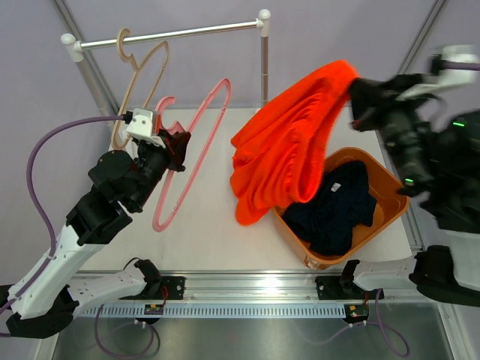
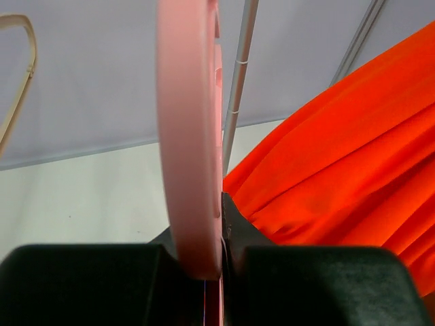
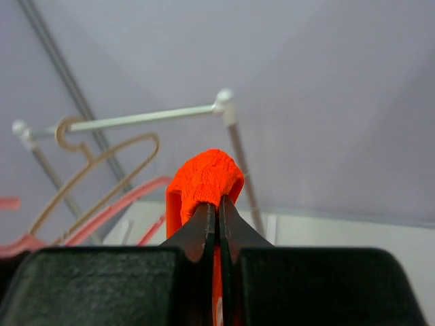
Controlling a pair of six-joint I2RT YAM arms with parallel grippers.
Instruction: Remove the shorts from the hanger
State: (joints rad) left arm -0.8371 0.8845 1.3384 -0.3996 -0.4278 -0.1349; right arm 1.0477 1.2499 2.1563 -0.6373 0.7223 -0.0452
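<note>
Progress looks nearly complete: the pink hanger (image 2: 187, 136) is bare and off the rail (image 1: 172, 34), gripped at 9 o'clock by the left end effector (image 1: 178, 152), which is closed on it. The right end effector (image 3: 217, 207) is clamped on a bunched edge of the orange shorts (image 1: 289, 142), which hang mostly left of the basket (image 1: 390, 191) at 4 o'clock, where the navy shorts (image 1: 337, 210) lie. Releasing the orange pair seems all that remains. The table (image 1: 210, 240) offers open room at its middle; the rail crosses at 12 o'clock, near the lifted fabric.

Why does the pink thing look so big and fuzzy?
Left wrist view: the pink hanger is very close to the camera, so it looks huge and soft. Top view: the right arm is smeared near the edge. Right wrist view: the rack behind the orange shorts is blurry.
</note>
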